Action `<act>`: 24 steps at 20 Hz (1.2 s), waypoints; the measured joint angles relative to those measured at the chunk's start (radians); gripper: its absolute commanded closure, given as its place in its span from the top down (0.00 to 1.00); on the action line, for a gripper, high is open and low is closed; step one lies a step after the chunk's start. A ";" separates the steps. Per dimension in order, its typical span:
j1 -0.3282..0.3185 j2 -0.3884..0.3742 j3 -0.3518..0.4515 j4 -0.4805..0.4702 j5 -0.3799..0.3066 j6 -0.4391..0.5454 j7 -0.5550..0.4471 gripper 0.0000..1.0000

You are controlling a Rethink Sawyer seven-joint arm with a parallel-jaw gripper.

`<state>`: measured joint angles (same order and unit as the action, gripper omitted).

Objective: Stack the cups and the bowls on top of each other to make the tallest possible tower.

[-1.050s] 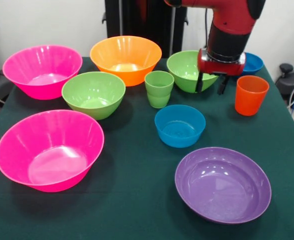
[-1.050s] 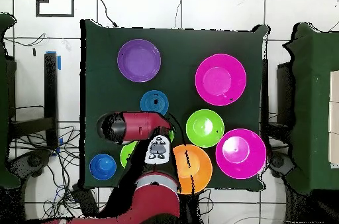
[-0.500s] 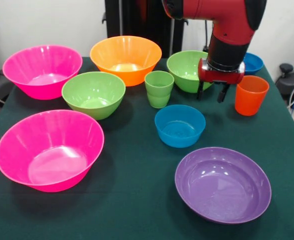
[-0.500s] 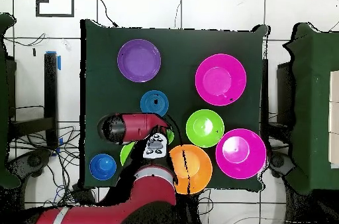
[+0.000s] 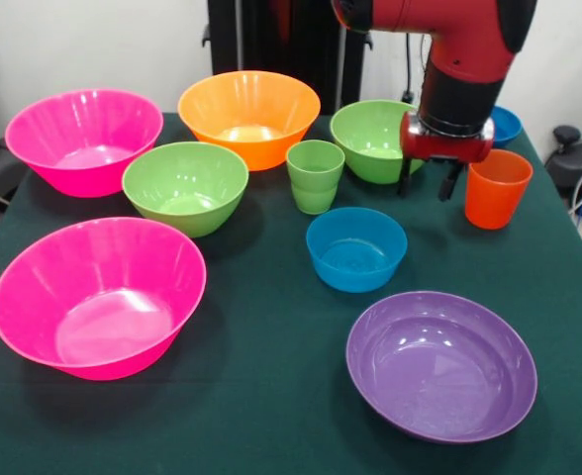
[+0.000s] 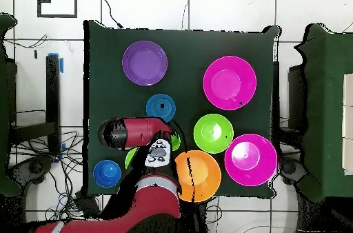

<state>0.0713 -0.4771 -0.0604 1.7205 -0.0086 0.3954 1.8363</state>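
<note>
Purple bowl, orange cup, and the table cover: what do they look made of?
Purple bowl: likely glossy plastic; bright highlights spot its smooth inside. Orange cup: probably thin plastic, slightly translucent, with a paler glowing rim. Table cover: seems to be dark green matte cloth or felt, showing no reflections.

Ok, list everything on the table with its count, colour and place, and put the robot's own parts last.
Large bowls: two, pink; one at the far left corner, one at the near left.
Orange bowl: one, far centre.
Medium bowls: two, green; one left of centre, one behind the arm.
Small bowls: two, blue; one at centre, one at the far right corner.
Purple bowl: one, near right.
Green cup: one, upright, centre.
Orange cup: one, upright, right side.
Table: dark green cloth.
Arm: red and black.
Claw: open, empty, just left of the orange cup.
</note>
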 measured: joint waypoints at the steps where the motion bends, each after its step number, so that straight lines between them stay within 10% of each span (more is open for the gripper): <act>1: 0.006 -0.006 0.000 0.000 0.000 0.000 0.000 1.00; 24: 0.022 -0.073 0.000 0.001 0.000 0.000 0.000 1.00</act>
<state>0.0930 -0.5502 -0.0607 1.7211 -0.0090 0.3956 1.8363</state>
